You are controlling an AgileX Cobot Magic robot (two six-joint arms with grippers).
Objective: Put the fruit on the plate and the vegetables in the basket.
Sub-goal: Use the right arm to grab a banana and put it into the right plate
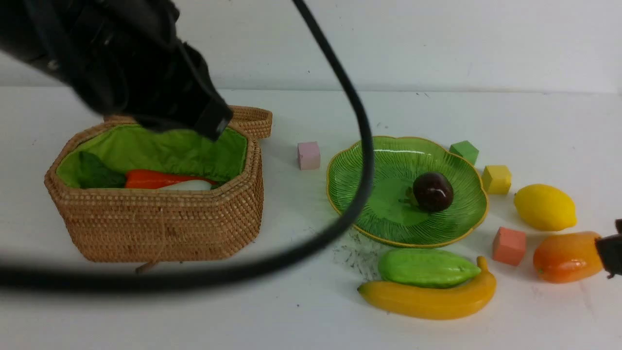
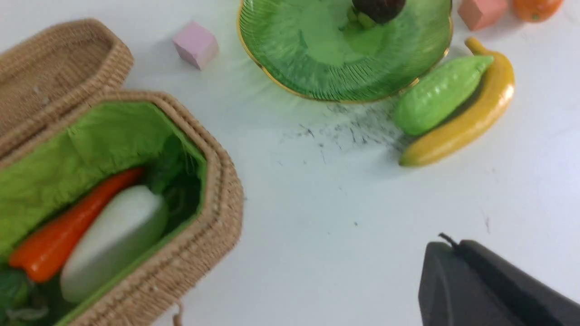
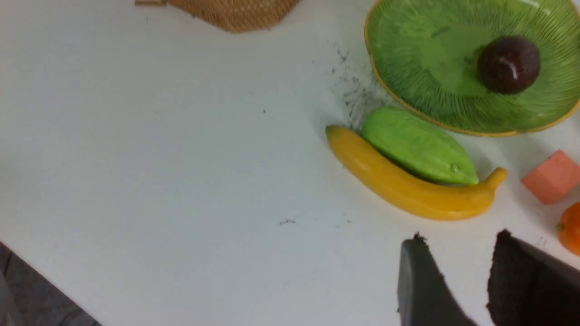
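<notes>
The wicker basket (image 1: 155, 228) stands open at the left and holds the orange carrot (image 1: 155, 178) and the white radish (image 1: 187, 185). The green plate (image 1: 388, 160) holds the maroon ball (image 1: 432, 191). The green gourd (image 1: 425, 267) lies against the banana (image 1: 427, 301) in front of the plate. The lemon (image 1: 545, 207) and the mango (image 1: 566, 256) lie to the right. My left gripper (image 2: 446, 246) is shut and empty, high beside the basket (image 2: 199, 262). My right gripper (image 3: 457, 240) is open and empty, high above the table.
The basket's lid (image 1: 252, 119) lies open behind it. Foam cubes sit round the plate: pink (image 1: 308, 155), green (image 1: 464, 150), yellow (image 1: 496, 179) and salmon (image 1: 509, 246). My left arm (image 1: 126, 63) and its black cable (image 1: 362, 160) hang across the front view.
</notes>
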